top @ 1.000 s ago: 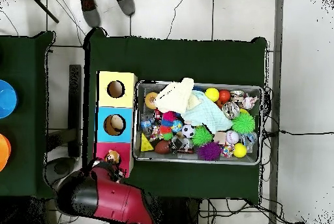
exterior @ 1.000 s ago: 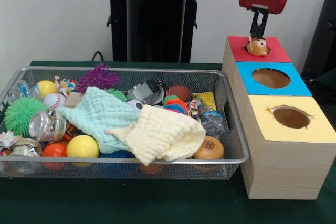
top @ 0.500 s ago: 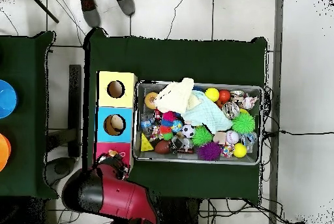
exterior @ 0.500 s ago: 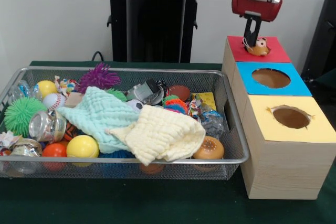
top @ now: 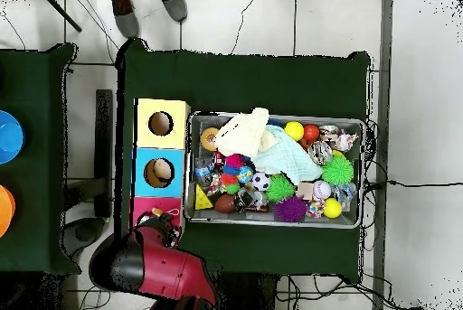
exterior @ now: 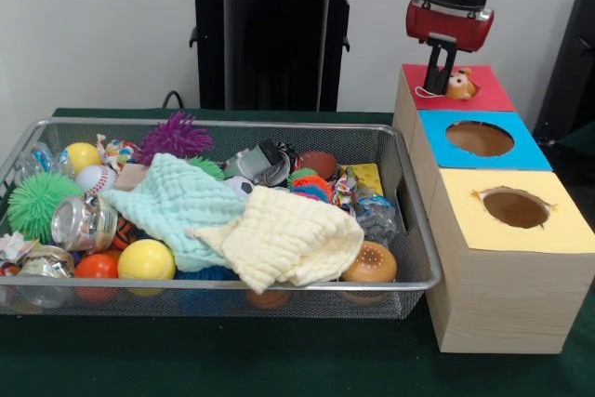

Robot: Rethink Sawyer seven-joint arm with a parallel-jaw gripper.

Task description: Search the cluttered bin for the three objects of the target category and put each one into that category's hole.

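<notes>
The tool (exterior: 435,79) hangs over the red box (exterior: 488,90), at its left edge, beside a small orange-brown toy (exterior: 459,86) that sits on the red top where the hole should be. The toy looks lodged in the hole, half in and half out, with a thin string trailing toward the tool. From the front view the tool's fingers appear close together and empty, just beside the toy and not around it; I cannot tell whether they touch the string. In the overhead view the arm covers most of the red box and only a bit of the toy (top: 159,213) shows.

The step in hand looks like the drop-off: the toy is at its hole but not yet through. If it is stuck, the next move calls for a push down on it from above, or a fresh grip and release centred on the hole. After that the tool has to go back to the bin (exterior: 414,230) and dig under the two cloths (exterior: 279,234) for the rest. The blue box (exterior: 530,151) and yellow box (exterior: 567,230) stand with open holes.
</notes>
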